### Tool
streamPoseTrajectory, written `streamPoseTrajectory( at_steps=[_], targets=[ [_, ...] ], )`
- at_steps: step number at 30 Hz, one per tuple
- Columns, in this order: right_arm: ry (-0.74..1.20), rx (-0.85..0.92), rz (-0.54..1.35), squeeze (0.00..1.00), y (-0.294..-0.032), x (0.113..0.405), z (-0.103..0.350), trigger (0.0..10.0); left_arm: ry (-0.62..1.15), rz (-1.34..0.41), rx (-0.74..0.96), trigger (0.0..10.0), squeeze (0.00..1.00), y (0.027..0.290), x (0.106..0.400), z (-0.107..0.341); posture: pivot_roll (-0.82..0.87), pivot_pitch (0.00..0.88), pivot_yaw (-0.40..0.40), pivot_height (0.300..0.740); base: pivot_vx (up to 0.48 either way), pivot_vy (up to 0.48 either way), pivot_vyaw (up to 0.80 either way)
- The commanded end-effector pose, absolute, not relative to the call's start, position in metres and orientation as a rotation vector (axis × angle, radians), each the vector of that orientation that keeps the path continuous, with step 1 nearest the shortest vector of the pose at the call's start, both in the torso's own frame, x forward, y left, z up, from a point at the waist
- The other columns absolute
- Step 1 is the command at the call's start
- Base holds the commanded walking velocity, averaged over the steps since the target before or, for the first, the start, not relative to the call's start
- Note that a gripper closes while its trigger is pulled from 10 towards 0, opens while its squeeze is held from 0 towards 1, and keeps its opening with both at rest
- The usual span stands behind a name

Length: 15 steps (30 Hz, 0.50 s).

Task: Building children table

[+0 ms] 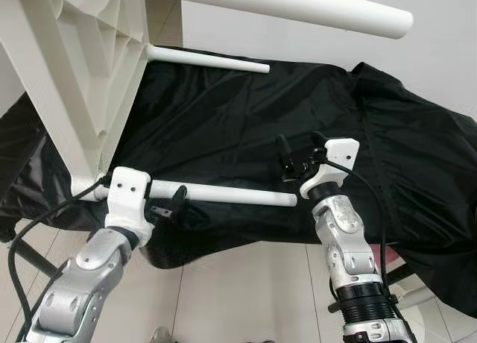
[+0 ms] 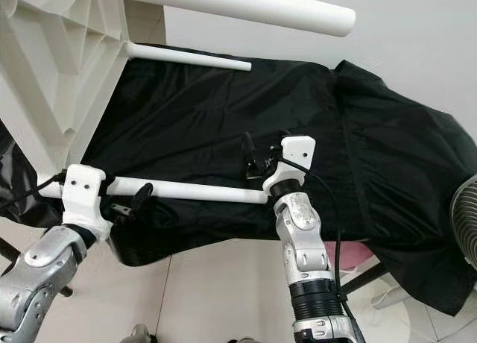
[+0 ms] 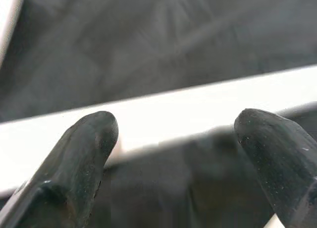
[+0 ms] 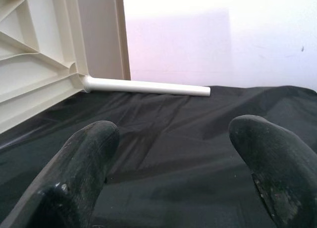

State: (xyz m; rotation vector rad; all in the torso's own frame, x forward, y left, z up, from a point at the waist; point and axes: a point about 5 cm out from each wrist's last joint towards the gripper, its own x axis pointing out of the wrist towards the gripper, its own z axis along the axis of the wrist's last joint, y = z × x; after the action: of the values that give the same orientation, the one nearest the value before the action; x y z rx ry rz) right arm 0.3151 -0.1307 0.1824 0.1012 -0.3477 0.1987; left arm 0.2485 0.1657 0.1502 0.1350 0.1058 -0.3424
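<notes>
The left gripper has its jaws spread apart, both black fingers on the same side of the near white leg without clamping it; that leg runs across the wrist view just beyond the tips. The right gripper also stands with jaws apart, holding nothing, at about 12 o'clock from the leg's free end and above the black cloth. The white tabletop lies on its side at 10 o'clock, ribbed underside showing. A second leg juts from it at 12 o'clock, and a third leg crosses above
</notes>
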Motion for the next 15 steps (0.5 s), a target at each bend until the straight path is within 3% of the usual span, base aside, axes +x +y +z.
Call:
streamPoseTrajectory(
  at_steps=[1,9,15],
  targets=[
    [-0.338,0.100,0.195,0.15,-0.131,0.316,0.180,10.0,0.146,-0.583,0.149,10.0,0.00,0.154,0.240,0.144,0.16,0.076,-0.067,0.740,0.000,0.000,0.00],
    [-0.342,0.105,0.197,0.14,-0.129,0.317,0.181,10.0,0.090,-0.455,0.150,10.0,0.00,0.176,0.256,0.159,0.16,0.073,-0.063,0.740,0.000,0.000,0.00],
    [-0.381,0.066,0.212,0.11,-0.128,0.315,0.189,10.0,0.040,-0.350,-0.001,10.0,0.00,0.185,0.264,0.172,0.16,0.076,-0.057,0.740,0.000,0.000,0.00]
  ],
)
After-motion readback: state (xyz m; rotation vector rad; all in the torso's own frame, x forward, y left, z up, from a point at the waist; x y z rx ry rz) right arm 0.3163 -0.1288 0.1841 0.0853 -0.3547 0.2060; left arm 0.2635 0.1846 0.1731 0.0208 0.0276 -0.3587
